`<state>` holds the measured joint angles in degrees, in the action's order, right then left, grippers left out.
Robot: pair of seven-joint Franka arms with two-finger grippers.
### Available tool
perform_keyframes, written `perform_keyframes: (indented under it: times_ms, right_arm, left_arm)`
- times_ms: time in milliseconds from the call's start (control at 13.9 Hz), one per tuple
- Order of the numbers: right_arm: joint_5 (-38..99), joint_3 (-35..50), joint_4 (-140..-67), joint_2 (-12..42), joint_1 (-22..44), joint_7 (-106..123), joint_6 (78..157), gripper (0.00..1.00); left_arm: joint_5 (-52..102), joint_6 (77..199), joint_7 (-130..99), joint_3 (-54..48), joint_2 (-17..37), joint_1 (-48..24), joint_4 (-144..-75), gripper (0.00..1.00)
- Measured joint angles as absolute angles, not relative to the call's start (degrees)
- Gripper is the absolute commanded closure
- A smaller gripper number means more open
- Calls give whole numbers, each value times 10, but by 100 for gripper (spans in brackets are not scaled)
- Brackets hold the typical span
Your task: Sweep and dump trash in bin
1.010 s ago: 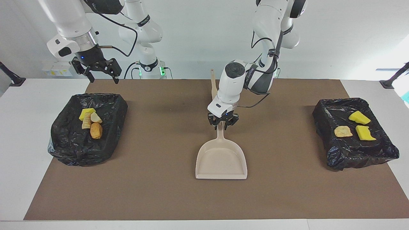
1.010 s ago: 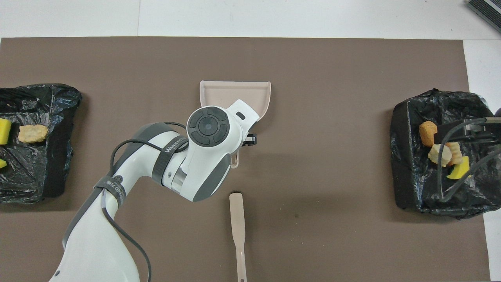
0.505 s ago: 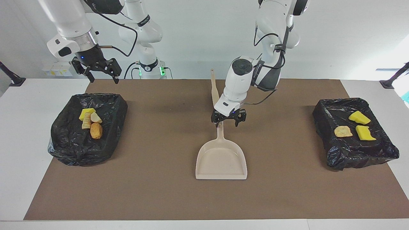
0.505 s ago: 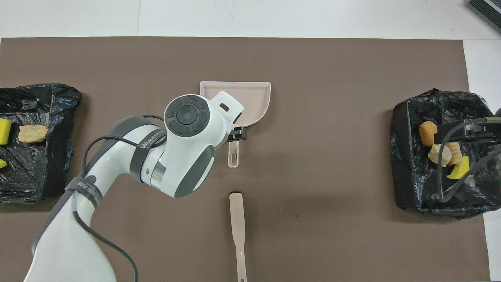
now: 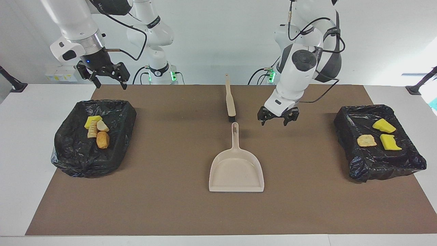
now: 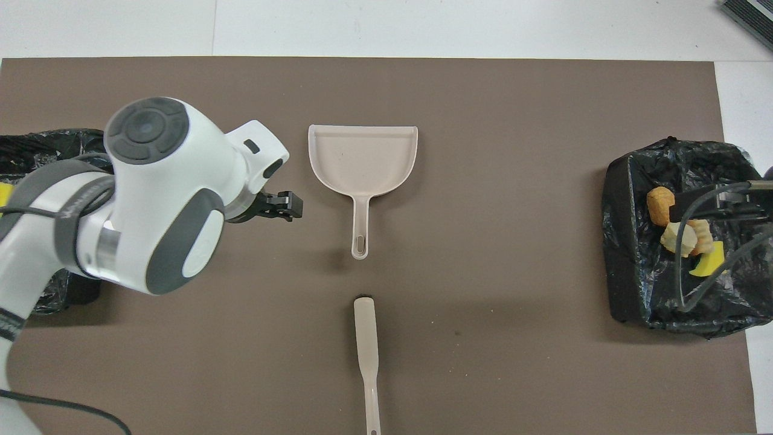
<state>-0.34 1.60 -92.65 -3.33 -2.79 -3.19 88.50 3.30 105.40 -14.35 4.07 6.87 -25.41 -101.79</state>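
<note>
The trash lies in two black-lined bins. In the bin (image 5: 85, 167) at the right arm's end are a yellow chunk (image 5: 92, 121) and pastries (image 5: 102, 139). The bin (image 5: 375, 171) at the left arm's end holds two yellow chunks (image 5: 384, 125) and a pastry (image 5: 367, 140). My left gripper (image 5: 277, 120) hangs open and holds nothing, over the bare mat between the dustpan (image 5: 236, 171) and that bin. My right gripper (image 5: 106, 79) is open and raised over its bin. In the overhead view the left gripper (image 6: 288, 205) is beside the dustpan (image 6: 362, 157).
The beige dustpan lies flat mid-mat, its handle toward the robots. A beige brush (image 5: 230, 102) lies in line with it, nearer the robots, also seen as the brush (image 6: 366, 356). A brown mat (image 5: 170, 205) covers the table. The left arm covers much of its bin (image 6: 18, 145) from above.
My left gripper opened off the dustpan handle, lifted and swung toward the left arm's end of the table. The dustpan stayed in place. The right arm has not moved.
</note>
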Motion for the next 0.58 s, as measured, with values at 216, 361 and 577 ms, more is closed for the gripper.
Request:
perform_keyframes:
  times_ms: [216,361,577]
  right_arm:
    - [-3,16,-926,-33,-28,-32,885,0]
    - [-3,16,-927,-33,-28,-32,885,0]
    - [-3,16,-927,-33,-28,-32,885,0]
  left_arm:
    - [33,1007,-91,42,26,-208,-1039,0]
    - [33,989,-77,42,13,-183,-1046,0]
    - [33,982,-65,42,1,-147,-1055,0]
